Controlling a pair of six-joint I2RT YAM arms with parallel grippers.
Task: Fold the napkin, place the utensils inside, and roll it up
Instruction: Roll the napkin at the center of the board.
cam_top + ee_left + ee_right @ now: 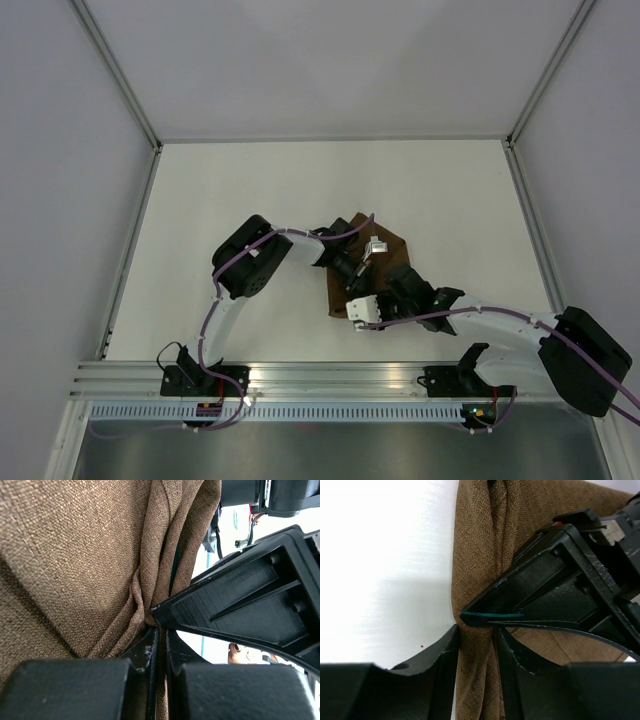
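The brown napkin [393, 250] lies bunched into lengthwise folds at the table's middle, with both grippers meeting on it. My left gripper [161, 630] is shut on a thin pinched fold of the napkin [75, 555]; it comes in from the left [362, 266]. My right gripper [476, 630] is open, its two fingers straddling a thick bunched ridge of the napkin [480, 540], with a sliver of white table showing beside the left finger. It reaches in from the right [380, 285]. The two grippers' tips nearly touch. The utensils are hidden.
The white table [250, 190] is ringed by light walls with metal corner posts. An aluminium rail [330, 378] carrying both arm bases runs along the near edge. The right arm's elbow [585, 360] sits at the right edge.
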